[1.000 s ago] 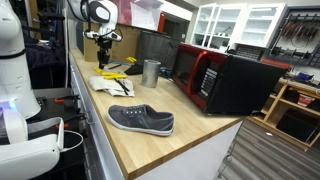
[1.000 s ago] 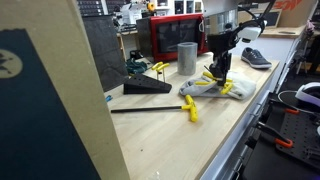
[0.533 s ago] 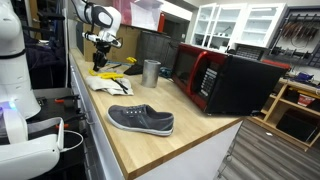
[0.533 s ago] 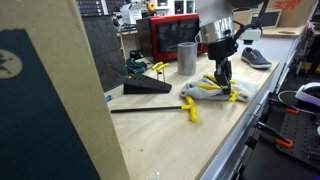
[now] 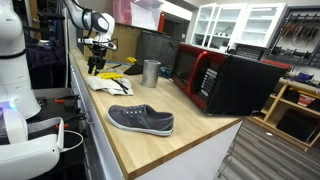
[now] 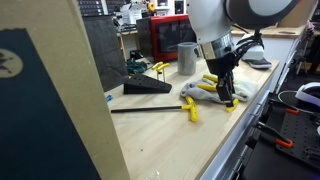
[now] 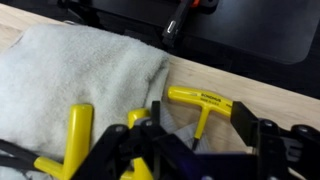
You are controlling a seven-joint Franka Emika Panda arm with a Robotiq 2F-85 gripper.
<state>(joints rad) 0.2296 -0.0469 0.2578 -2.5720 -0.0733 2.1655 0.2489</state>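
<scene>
Within the last second the gripper (image 6: 228,96) has dropped and slid toward the near edge of the counter (image 6: 170,140). It now sits low over the cloth (image 6: 200,90), right at the yellow T-handle keys (image 7: 204,98). Its dark fingers straddle one slim shaft, but they are open and do not pinch it. The cloth is pale, soft and rumpled. The key handles are hard, glossy plastic, and the counter is smooth light wood.

Bright, even indoor light fills both exterior views, leaving only soft shadows on the pale wooden worktop (image 5: 200,137). The wrist view is softer. The black gripper (image 7: 200,145) at its lower edge is blurred.
</scene>
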